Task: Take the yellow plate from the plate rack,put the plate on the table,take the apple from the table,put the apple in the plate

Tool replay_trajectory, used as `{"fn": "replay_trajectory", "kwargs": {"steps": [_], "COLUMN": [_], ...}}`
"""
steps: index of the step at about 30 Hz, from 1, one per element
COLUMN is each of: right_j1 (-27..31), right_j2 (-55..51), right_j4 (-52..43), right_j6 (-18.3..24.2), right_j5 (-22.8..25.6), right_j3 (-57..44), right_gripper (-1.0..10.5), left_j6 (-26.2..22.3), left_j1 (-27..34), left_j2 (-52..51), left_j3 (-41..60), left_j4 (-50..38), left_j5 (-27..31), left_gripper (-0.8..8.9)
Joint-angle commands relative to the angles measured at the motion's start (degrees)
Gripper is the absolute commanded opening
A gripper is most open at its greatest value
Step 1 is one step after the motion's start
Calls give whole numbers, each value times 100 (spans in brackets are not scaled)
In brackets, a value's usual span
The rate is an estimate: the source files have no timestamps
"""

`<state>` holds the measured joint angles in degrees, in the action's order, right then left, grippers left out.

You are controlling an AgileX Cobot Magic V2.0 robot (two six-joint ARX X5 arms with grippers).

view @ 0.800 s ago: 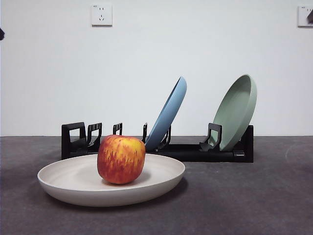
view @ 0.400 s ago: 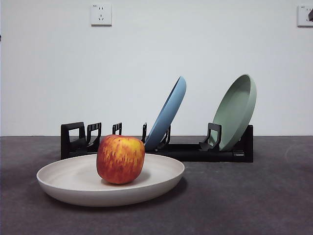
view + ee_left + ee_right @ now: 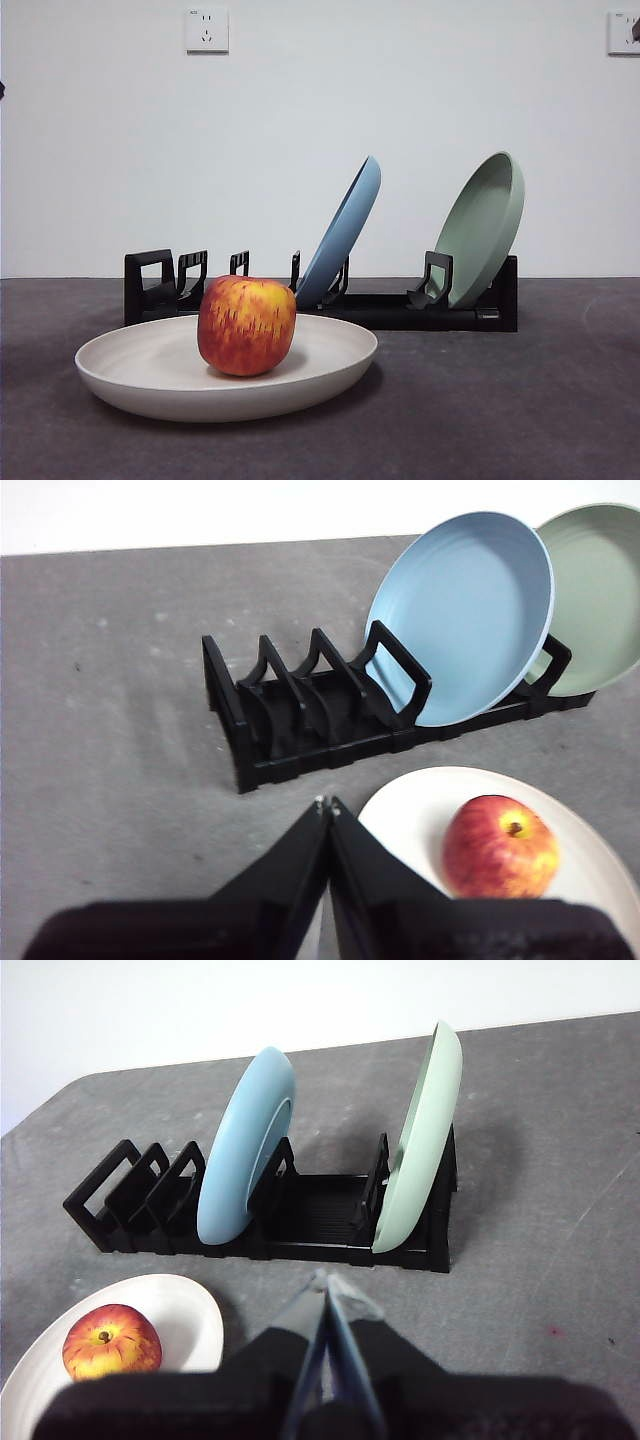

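Note:
The yellow plate (image 3: 150, 372) lies flat on the dark grey table (image 3: 520, 410), in front of the black plate rack (image 3: 400, 310). The red apple (image 3: 247, 325) sits in the plate, upright. The plate (image 3: 410, 810) and apple (image 3: 499, 847) show in the left wrist view, and again in the right wrist view, plate (image 3: 190, 1305) and apple (image 3: 111, 1341). My left gripper (image 3: 328, 806) is shut and empty, raised above the table beside the plate. My right gripper (image 3: 325, 1282) is shut and empty, held high in front of the rack (image 3: 330, 1220).
A blue plate (image 3: 345, 235) and a sage-green plate (image 3: 485, 228) lean in the rack. The rack's left slots (image 3: 165, 280) stand empty. Two wall sockets (image 3: 207, 30) are on the white wall behind.

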<state>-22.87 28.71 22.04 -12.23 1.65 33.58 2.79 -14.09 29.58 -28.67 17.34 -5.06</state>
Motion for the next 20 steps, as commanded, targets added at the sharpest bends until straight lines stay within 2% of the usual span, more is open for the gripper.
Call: {"fn": "replay_trajectory", "kwargs": {"steps": [1,5,13,20], "right_j1": [-11,-11,-11,-11], "right_j2": [-11,-11,-11,-11], "right_j4": [-35,-35,-35,-33], "right_j6": [-35,-35,-35,-35], "right_j5": [22,24,24,24], "right_j3": [-55,-55,-55,-55], "right_gripper": [0,0,0,0], "left_j6": [-487,-896,-922,-905], "left_j1": [2,203,970,1222], "left_j2": [-278,-710,-1781,-2409], "left_j3": [26,208,1412,2326], "left_j4": [-46,-166,-833,-1054], "left_j5": [219,245,186,201], "left_gripper": [-2,-2,-2,-2]}}
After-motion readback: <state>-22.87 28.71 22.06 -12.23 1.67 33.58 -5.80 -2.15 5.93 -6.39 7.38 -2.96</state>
